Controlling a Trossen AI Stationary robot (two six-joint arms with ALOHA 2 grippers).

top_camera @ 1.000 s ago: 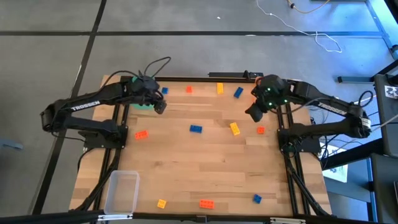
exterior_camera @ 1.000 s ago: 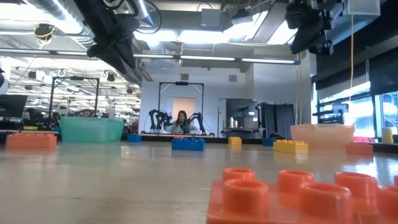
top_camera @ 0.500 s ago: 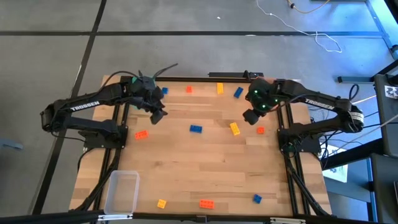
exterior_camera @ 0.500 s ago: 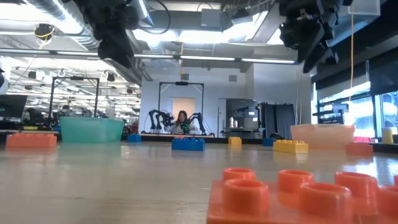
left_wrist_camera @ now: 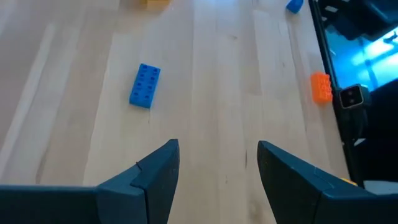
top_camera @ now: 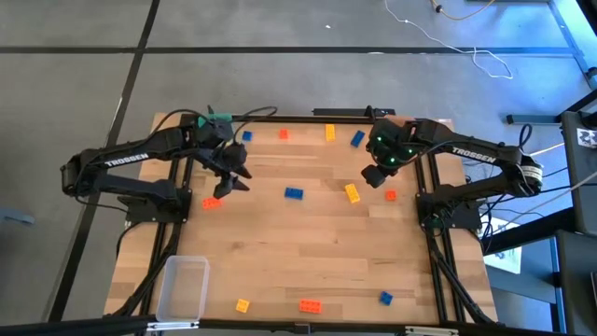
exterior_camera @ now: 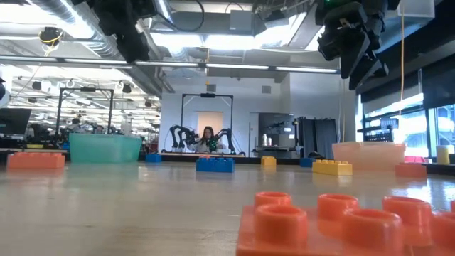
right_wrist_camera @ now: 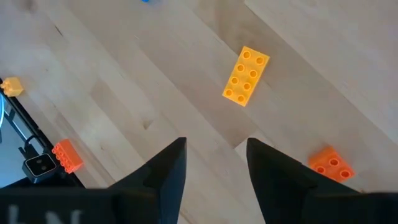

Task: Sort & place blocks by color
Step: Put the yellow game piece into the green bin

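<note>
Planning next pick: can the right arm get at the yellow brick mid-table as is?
Probably yes. The right gripper hangs open, empty, close to the yellow brick, which lies flat with nothing touching it.

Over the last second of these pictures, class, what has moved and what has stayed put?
The left hand swung from the table's far edge toward the middle, fingers apart and empty. The right hand shifted slightly inward above the yellow block and opened, empty. The blocks lie unmoved.
</note>
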